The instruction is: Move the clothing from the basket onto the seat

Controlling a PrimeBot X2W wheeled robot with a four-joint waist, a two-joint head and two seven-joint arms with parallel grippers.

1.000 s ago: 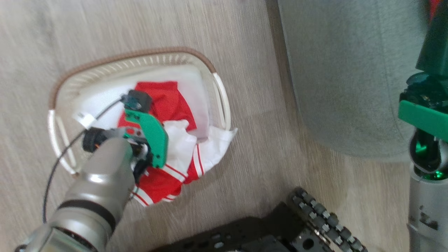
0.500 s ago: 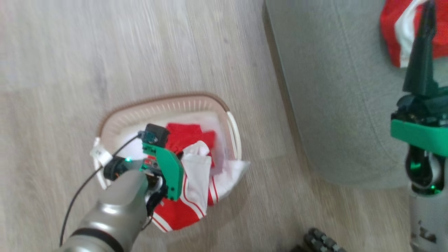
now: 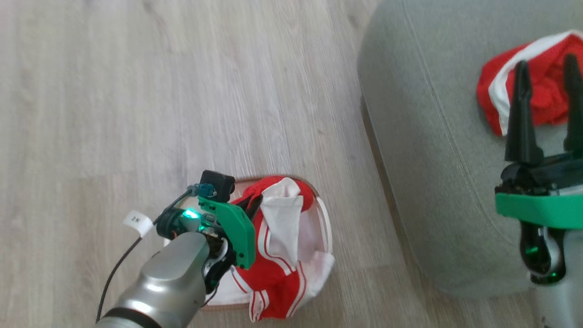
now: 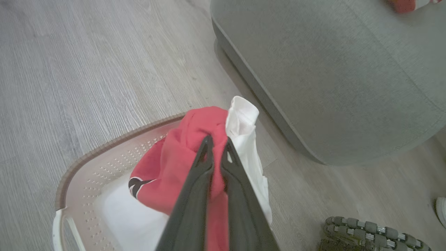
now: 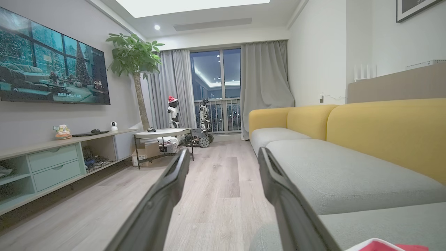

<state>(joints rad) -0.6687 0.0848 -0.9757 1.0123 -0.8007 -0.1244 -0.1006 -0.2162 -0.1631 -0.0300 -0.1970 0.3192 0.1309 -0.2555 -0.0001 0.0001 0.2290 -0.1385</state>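
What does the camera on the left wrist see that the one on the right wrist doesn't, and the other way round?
Left wrist view: the left tool shut on the red and white clothing over the basket. Right wrist view: the right tool open and empty, a wall television, a tall plant, yellow sofa backs. Both: the grey-green seat, a red garment lying on it, and the pale wood floor.

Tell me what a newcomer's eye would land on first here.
The bright red and white clothing stands out: the left gripper is shut on a bunch of it, hanging over the basket on the wood floor. A second red garment lies on the grey-green seat to the right, near the open right gripper.
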